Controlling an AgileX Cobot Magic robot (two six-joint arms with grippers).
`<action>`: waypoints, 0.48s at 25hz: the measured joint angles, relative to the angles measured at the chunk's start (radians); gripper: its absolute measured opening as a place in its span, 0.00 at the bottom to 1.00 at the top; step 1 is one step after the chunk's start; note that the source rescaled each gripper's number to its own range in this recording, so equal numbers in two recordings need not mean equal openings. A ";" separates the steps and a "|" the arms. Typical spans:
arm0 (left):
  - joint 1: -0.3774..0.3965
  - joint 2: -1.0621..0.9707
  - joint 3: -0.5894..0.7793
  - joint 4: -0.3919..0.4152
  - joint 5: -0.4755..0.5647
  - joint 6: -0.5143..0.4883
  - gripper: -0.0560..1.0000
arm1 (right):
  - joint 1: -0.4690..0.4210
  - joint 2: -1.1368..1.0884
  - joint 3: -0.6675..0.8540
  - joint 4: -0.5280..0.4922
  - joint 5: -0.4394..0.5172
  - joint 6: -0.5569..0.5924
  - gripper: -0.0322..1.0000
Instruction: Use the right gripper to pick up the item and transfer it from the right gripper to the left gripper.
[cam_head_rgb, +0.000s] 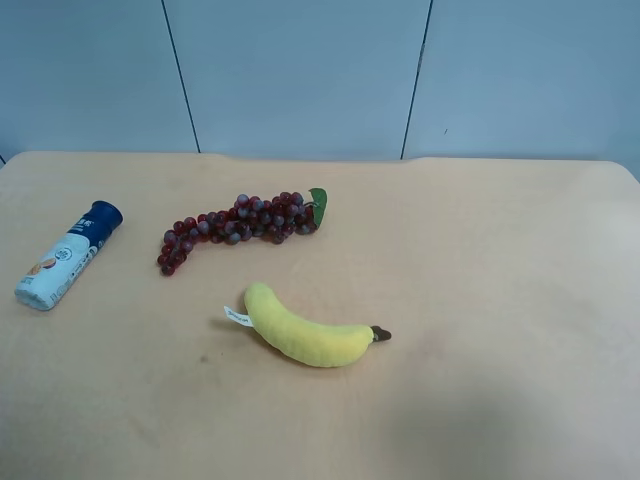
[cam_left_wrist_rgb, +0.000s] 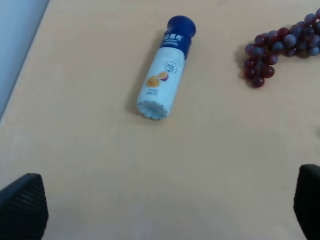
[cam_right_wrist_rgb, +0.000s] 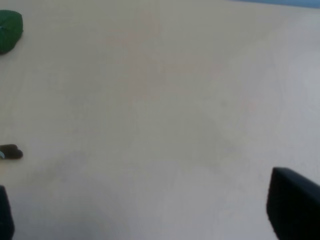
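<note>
Mostly, we are seeing a tan worktop (cam_head_rgb: 480, 300) with three things lying on it and no arm showing in the high view. We are finding the bottle (cam_head_rgb: 68, 255) on its side near that view's left edge, its dark blue cap pointing toward the back wall and its white base toward the near edge. It is lying well apart from the red grape bunch (cam_head_rgb: 235, 228), which is stretching across the middle with a green leaf at one end. Just in front of the grapes, not touching them, the yellow plush banana (cam_head_rgb: 305, 335) is lying with its dark stem tip toward the view's right.

From the left wrist camera we are looking down on the bottle (cam_left_wrist_rgb: 165, 70), whole and unobstructed, with small print we cannot read. The grapes (cam_left_wrist_rgb: 280, 50) are being cut off at that picture's edge. Of the left end effector (cam_left_wrist_rgb: 170, 202) we are seeing only two dark finger corners at opposite sides of the picture, spread wide with nothing between them.

From the right wrist camera the picture is blurred. We are making out the right end effector (cam_right_wrist_rgb: 150, 210) as two black finger edges at opposite sides, spread apart over bare worktop. A green leaf (cam_right_wrist_rgb: 10, 30) and the banana's dark stem tip (cam_right_wrist_rgb: 11, 152) are peeking in, both cut off.
</note>
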 joint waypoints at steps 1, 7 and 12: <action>0.000 0.000 0.010 -0.005 -0.012 -0.001 1.00 | 0.000 0.000 0.000 0.000 0.000 0.000 1.00; 0.000 -0.003 0.089 -0.008 -0.077 -0.004 1.00 | 0.000 0.000 0.000 0.000 0.000 0.000 1.00; 0.000 -0.003 0.091 -0.008 -0.089 -0.007 1.00 | 0.000 0.000 0.000 0.000 0.000 0.000 1.00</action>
